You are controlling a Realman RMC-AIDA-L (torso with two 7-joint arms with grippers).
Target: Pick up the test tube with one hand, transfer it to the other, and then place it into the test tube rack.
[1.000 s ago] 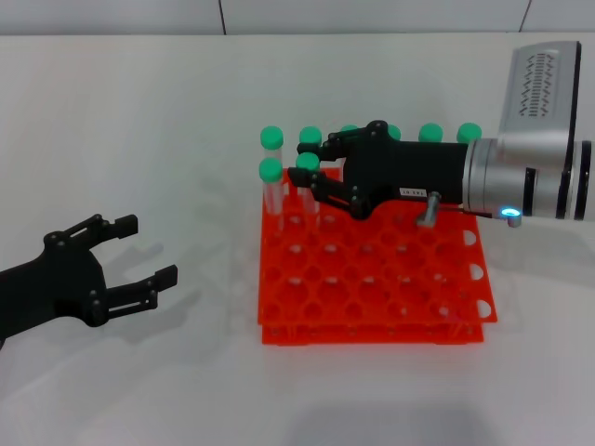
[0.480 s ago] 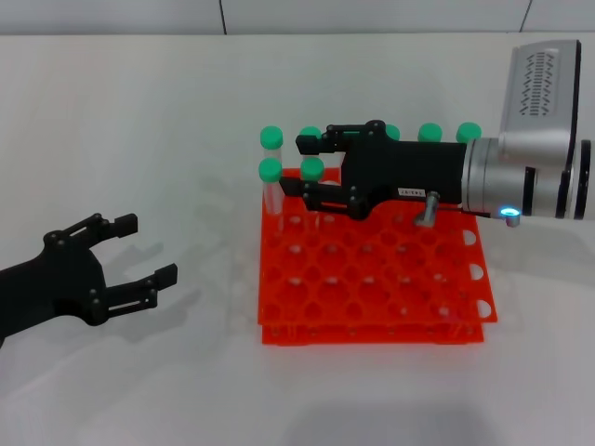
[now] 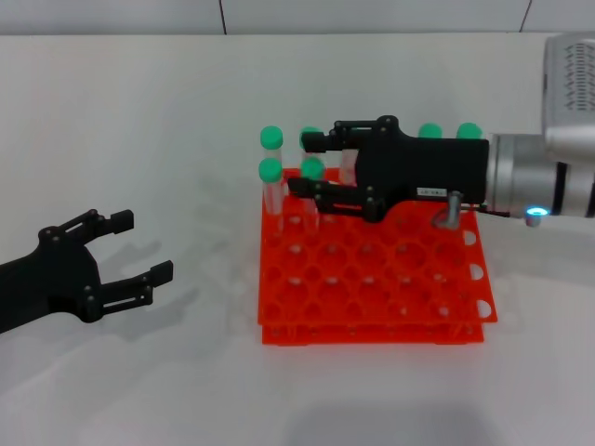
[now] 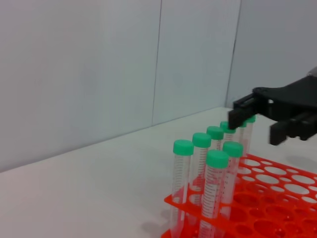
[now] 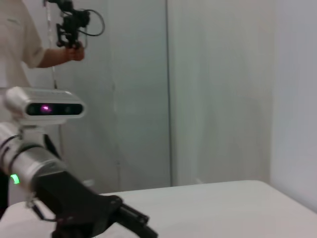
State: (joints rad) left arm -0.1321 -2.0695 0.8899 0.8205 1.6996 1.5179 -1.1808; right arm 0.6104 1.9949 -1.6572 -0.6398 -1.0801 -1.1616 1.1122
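The orange-red test tube rack (image 3: 372, 283) stands at table centre with several green-capped tubes upright along its far-left part. The test tube (image 3: 312, 169) stands in a hole in the second row. My right gripper (image 3: 302, 164), black with a white label and a blue light, hovers over the rack. It is open, with one finger on each side of that tube's cap. My left gripper (image 3: 139, 246) is open and empty, low over the table left of the rack. The left wrist view shows the tubes (image 4: 216, 159) and the right gripper (image 4: 253, 123) beyond them.
Two more tubes (image 3: 271, 139) stand at the rack's far-left corner and others (image 3: 469, 131) along its back row, partly hidden by my right gripper. The white table (image 3: 139, 121) ends at a wall behind. A person stands far off in the right wrist view (image 5: 29, 44).
My right gripper opened and let go of the tube, which now stands in the rack. It drew back a little to the right. My left gripper barely moved.
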